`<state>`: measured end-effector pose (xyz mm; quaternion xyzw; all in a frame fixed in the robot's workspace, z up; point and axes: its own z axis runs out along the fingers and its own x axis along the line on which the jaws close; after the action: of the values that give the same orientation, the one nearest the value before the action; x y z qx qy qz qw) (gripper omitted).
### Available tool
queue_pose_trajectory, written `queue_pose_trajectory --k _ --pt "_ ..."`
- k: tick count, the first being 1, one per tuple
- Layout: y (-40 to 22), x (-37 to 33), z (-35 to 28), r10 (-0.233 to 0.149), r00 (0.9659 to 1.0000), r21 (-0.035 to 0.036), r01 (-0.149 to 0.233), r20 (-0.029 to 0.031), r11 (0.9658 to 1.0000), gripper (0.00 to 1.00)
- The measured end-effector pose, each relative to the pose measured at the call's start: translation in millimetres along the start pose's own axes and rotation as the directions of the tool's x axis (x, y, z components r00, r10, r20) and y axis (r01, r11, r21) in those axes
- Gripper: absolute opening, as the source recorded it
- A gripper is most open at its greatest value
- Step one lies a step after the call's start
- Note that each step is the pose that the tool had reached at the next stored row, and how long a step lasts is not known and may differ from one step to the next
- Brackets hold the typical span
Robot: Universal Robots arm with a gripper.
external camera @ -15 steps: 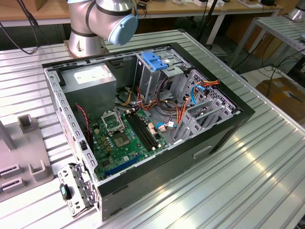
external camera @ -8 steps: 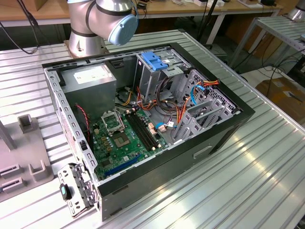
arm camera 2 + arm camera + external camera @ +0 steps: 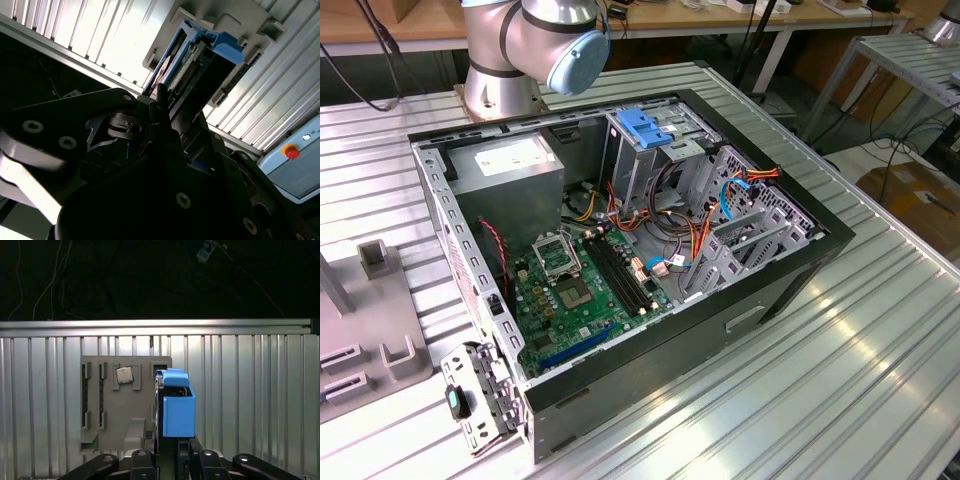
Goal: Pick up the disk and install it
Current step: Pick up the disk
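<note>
The disk (image 3: 177,410) stands on edge between my gripper's (image 3: 172,442) fingers, its blue plastic frame facing the first wrist view. In the second wrist view the disk (image 3: 200,60) shows its metal side and blue frame, with my gripper (image 3: 162,100) shut on its near end. It hangs over the ribbed table, high above the grey fixture plate (image 3: 100,390). The open computer case (image 3: 620,230) lies on its side in the exterior view, with a drive cage topped by a blue latch (image 3: 645,125) at its far side.
The fixture plate (image 3: 370,330) sits at the exterior view's left and carries a small square chip (image 3: 124,375). The arm's base (image 3: 535,40) stands behind the case. Cables and a green board fill the case. A box with a red button (image 3: 290,150) lies beyond the table edge.
</note>
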<state>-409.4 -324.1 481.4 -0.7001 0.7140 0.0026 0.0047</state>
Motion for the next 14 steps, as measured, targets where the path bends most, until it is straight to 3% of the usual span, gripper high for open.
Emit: queue_pose_trajectory --k 14 --pt "-0.3 -0.1 -3.0 0.0 1.0 -0.0002 0.0 0.0 1.0 0.35"
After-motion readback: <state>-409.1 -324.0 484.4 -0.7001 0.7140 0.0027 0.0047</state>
